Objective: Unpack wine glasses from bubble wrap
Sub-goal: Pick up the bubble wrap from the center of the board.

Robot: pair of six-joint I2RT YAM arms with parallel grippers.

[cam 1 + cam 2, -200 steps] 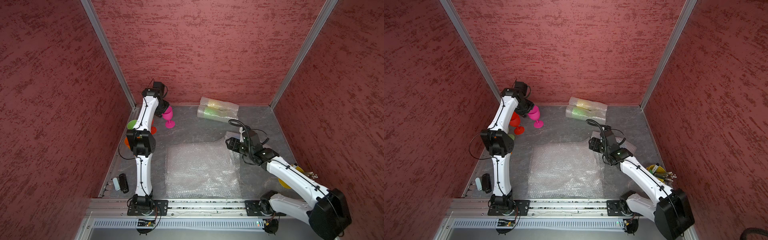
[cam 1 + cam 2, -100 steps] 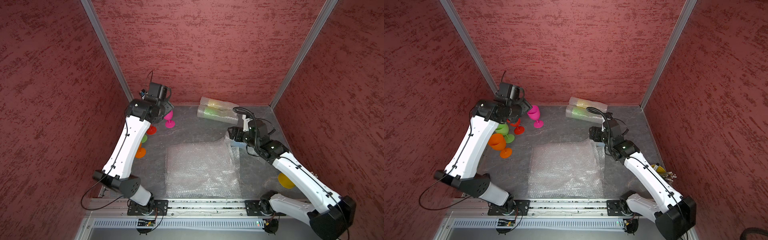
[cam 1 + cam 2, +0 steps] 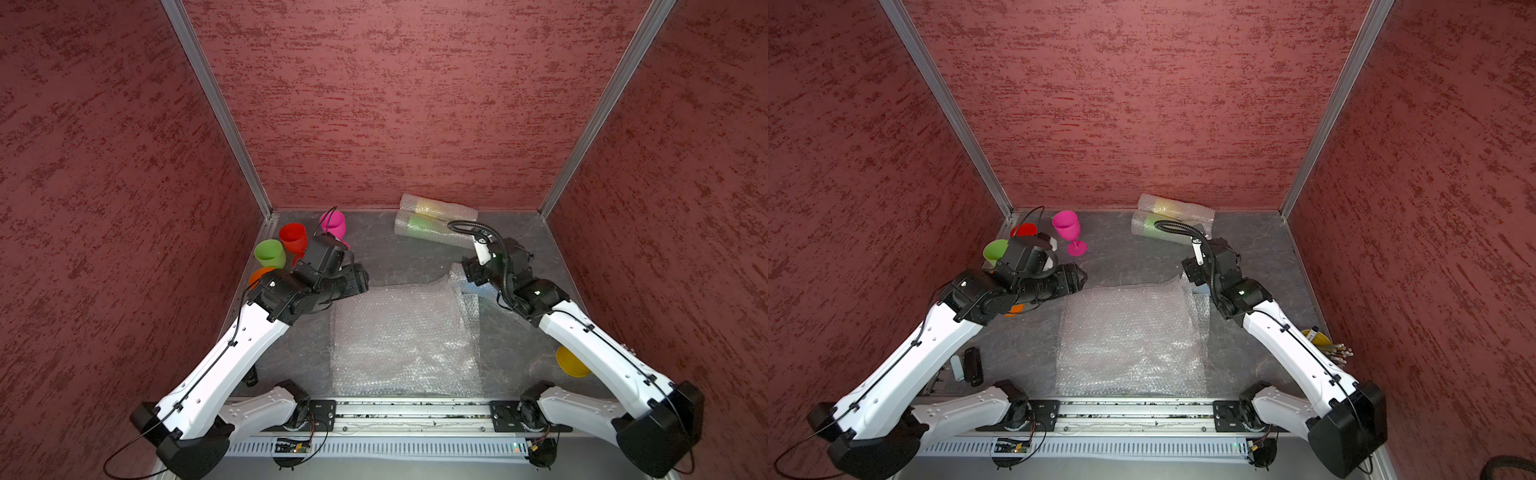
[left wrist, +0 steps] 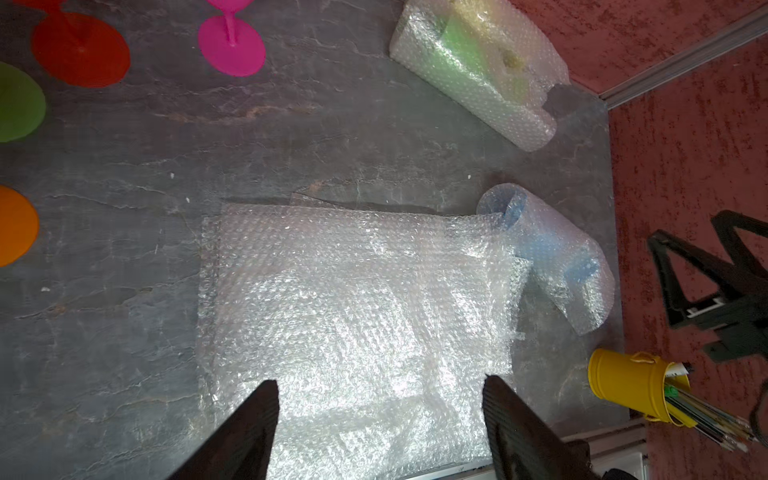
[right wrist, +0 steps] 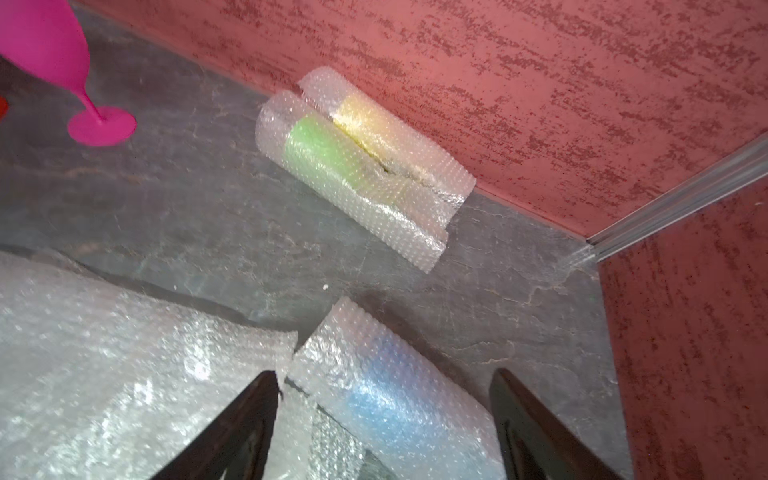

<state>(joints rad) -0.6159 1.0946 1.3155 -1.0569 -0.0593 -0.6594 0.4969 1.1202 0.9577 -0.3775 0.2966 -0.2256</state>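
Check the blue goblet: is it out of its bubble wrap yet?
No, wrapped. The blue goblet lies on its side inside a rolled bubble-wrap sleeve, its colour blurred through the plastic.

no legible text, no labels, no brand marks, no numbers anywhere

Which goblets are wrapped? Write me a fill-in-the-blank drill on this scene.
The sleeve under the right gripper holds a ____ goblet.
Beside the wrapped light green goblet lies a wrapped ____ one.
The pink goblet is one of ____ unwrapped goblets standing.
The left gripper has its jaws ____ above the flat sheet.
Missing words: blue, yellow, four, open.
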